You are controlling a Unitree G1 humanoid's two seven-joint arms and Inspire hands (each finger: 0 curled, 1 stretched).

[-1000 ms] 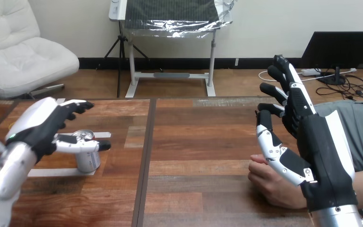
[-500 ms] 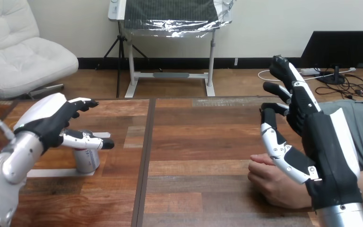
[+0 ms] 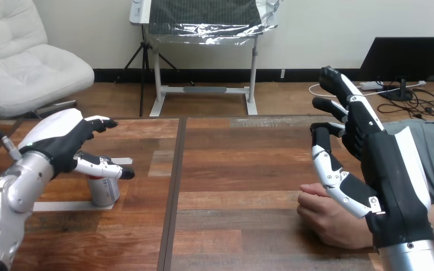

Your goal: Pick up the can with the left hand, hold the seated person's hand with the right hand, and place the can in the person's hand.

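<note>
Silver metal can (image 3: 105,192) upright on wooden bench (image 3: 231,169); left hand (image 3: 62,141) over its top, fingers loosely open, gripping nothing. Right hand (image 3: 390,180) raised, fingers slightly bent, beside person's hand (image 3: 328,217).

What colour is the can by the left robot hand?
Silver; the can shows best in the head view.

Small update from the last second: I'm easing the left hand (image 3: 62,141) toward the can (image 3: 104,191). The can's top was showing before, and now the thumb (image 3: 99,165) is crossing above it and hiding it. The right hand (image 3: 381,180) is tilting a bit, fingertips leaning away from the table's right edge.
</note>
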